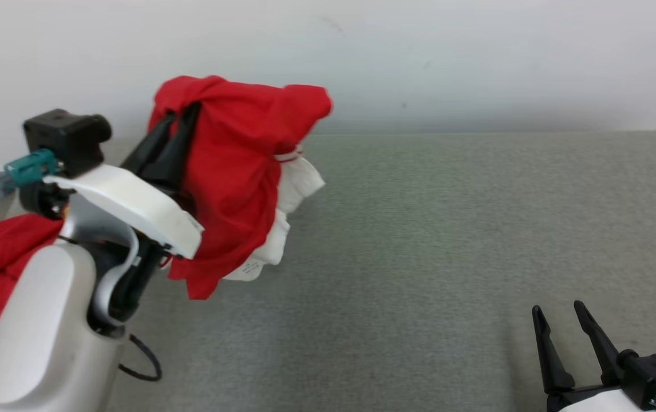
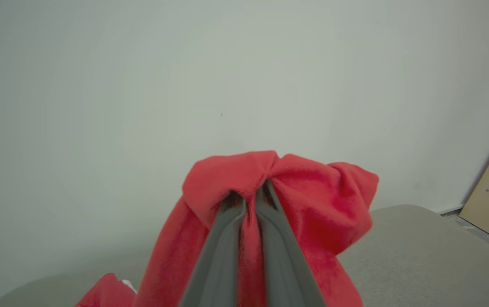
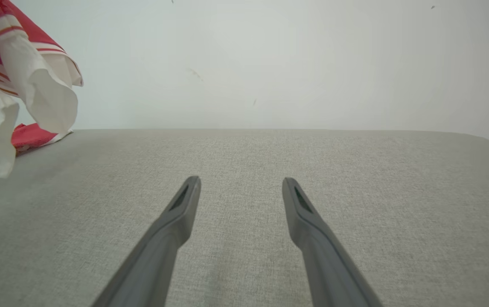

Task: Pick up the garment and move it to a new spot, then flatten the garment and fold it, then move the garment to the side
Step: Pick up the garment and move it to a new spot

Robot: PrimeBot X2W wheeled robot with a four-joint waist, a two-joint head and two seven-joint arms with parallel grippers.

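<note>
Over the left of the table (image 1: 419, 257): the garment (image 1: 236, 171) is hanging in the air, lifted clear of the grey woven top beneath it.
Left gripper (image 2: 249, 194): I am watching its two dark fingers (image 2: 223, 238) pressing together on a bunched red fold. The cloth is draping over both fingertips and falling down either side.
Garment make-up: red cloth is facing me. A white part with thin red stripes is showing at its right edge and hanging below.
Garment low end: more red cloth is lying on the table at the far left, behind my left forearm (image 1: 47, 320). I cannot tell whether it is joined to the lifted part.
Right gripper (image 1: 557, 306): it is pointing away from me over the near right of the table, jaws spread wide with nothing between them, well apart from the garment.
Background: a plain pale wall (image 1: 477, 57) is running behind the table.
</note>
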